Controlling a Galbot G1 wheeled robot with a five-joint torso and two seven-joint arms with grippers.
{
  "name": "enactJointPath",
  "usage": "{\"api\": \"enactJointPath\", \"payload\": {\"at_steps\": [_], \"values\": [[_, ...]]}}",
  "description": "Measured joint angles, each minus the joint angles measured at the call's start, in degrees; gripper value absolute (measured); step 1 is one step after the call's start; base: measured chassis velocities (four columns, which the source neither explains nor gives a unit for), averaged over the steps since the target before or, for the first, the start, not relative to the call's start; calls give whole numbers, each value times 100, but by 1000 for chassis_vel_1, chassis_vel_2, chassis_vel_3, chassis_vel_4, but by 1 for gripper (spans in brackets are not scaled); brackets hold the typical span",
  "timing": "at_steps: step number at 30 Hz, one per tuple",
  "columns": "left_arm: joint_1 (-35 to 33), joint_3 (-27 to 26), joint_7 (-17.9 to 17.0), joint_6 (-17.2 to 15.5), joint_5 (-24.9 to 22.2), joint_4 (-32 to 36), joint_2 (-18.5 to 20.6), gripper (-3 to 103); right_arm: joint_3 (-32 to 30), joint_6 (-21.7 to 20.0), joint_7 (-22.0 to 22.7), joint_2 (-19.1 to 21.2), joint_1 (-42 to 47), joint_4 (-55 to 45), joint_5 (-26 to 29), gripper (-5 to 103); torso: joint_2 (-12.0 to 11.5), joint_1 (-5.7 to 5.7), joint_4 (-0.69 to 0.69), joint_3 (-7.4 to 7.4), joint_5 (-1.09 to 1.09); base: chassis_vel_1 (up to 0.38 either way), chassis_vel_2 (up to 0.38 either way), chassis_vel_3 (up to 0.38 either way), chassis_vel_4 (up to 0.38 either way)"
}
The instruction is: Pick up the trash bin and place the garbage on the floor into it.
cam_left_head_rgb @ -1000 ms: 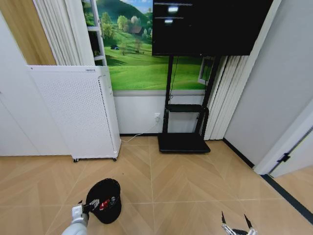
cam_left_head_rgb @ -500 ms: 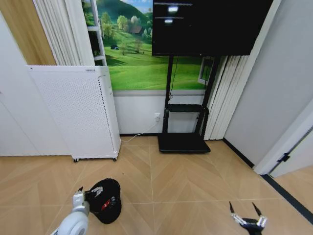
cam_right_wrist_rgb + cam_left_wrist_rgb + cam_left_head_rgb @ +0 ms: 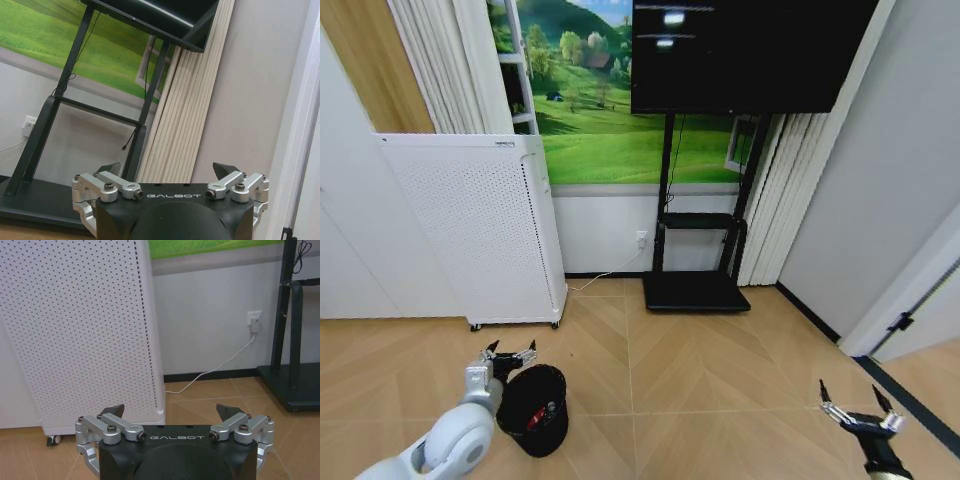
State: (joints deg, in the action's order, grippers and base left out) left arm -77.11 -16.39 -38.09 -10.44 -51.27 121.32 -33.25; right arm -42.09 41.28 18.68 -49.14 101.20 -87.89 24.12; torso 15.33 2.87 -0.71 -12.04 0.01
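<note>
Trash bin [image 3: 533, 410] stands on the floor [image 3: 700, 380], lower left of frame, red garbage [image 3: 534, 421] inside. Left hand [image 3: 509, 353] spread, just above the bin's far rim. Right hand [image 3: 857, 405] spread, lower right.

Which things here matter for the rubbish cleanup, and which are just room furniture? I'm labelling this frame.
Job:
trash bin, red garbage inside it
floor
left gripper, open, just behind the bin
right gripper, open, empty

Just there:
white perforated cabinet
TV stand
wall socket

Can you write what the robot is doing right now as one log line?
left gripper: open, just behind trash bin | right gripper: open, empty | garbage: in bin
</note>
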Motion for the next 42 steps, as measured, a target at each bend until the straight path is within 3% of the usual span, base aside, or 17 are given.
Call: {"api": "enactJointPath", "payload": {"at_steps": [8, 10, 13, 42], "values": [[3, 96, 119, 16, 12, 31, -110, 100, 55, -58, 25, 65, -55, 1, 7, 100, 0, 0, 0, 0, -1, 0, 0, 0, 0], [-63, 3, 531, 151, -64, -30, -108, 100, 58, -64, 27, 29, -28, -37, -66, 100, 4, 0, 0, -3, -1, 0, 0, 0, 0], [-56, -26, 684, 255, -129, -96, -83, 100, 64, -63, 27, -1, -24, -38, -109, 100, 46, 14, -1, -29, -1, 0, 0, 0, 0], [-54, -8, 767, 342, -162, -205, -91, 100, -141, -32, 39, -51, 161, -295, -295, 100, 726, 244, 0, -480, -1, 0, 0, 0, 0]]}}
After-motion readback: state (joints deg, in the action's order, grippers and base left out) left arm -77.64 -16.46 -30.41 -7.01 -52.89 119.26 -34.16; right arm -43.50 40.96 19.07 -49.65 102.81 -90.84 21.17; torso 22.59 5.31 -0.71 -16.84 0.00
